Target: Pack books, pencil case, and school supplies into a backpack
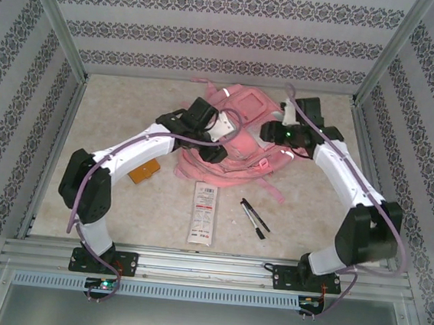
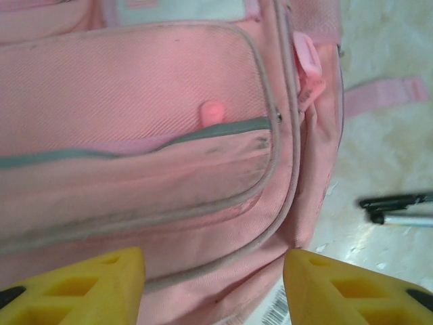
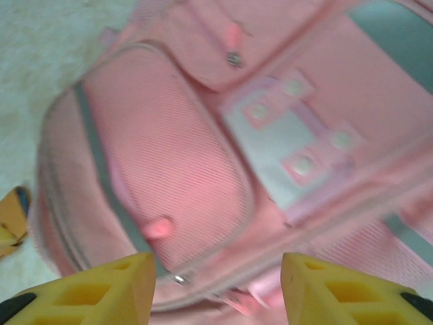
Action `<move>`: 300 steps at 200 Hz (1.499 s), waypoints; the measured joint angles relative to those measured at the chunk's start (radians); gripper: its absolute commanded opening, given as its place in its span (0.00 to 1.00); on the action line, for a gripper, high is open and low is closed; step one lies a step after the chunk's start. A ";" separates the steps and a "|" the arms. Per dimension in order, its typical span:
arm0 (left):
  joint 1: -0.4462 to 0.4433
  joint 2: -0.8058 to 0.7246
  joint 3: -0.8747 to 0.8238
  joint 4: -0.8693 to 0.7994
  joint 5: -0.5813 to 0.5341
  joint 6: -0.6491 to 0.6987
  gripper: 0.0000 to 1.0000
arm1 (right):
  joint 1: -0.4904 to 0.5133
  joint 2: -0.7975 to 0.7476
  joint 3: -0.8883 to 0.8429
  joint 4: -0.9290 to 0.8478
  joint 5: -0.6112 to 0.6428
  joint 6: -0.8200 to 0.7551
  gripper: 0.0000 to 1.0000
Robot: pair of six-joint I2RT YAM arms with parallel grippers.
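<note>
Nothing packed: booklet, pencil case, pens lie outside the backpack. Left gripper and right gripper: jaws apart, empty.

Top view: even, diffuse light, fairly bright, slightly washed out and low in contrast. Soft, short shadows lie under the arms on the table. Left wrist: backpack weave is sharp, the table on the right is pale beige with a small glare spot, pens are soft, and the near yellow fingers are out of focus. Right wrist: whole frame is smeared by blur, backpack stitching is mushy, colours are pale, and the far-left table is washed out.
</note>
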 measured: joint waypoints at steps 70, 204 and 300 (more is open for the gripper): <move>-0.062 0.250 0.163 -0.042 -0.186 0.274 0.58 | -0.098 -0.077 -0.239 0.005 -0.012 -0.007 0.51; -0.060 0.180 0.006 0.168 -0.260 0.368 0.00 | -0.038 0.122 -0.158 -0.031 -0.253 -0.246 0.45; -0.002 -0.032 -0.101 0.202 -0.006 0.259 1.00 | 0.004 0.222 -0.050 -0.125 -0.054 -0.356 0.49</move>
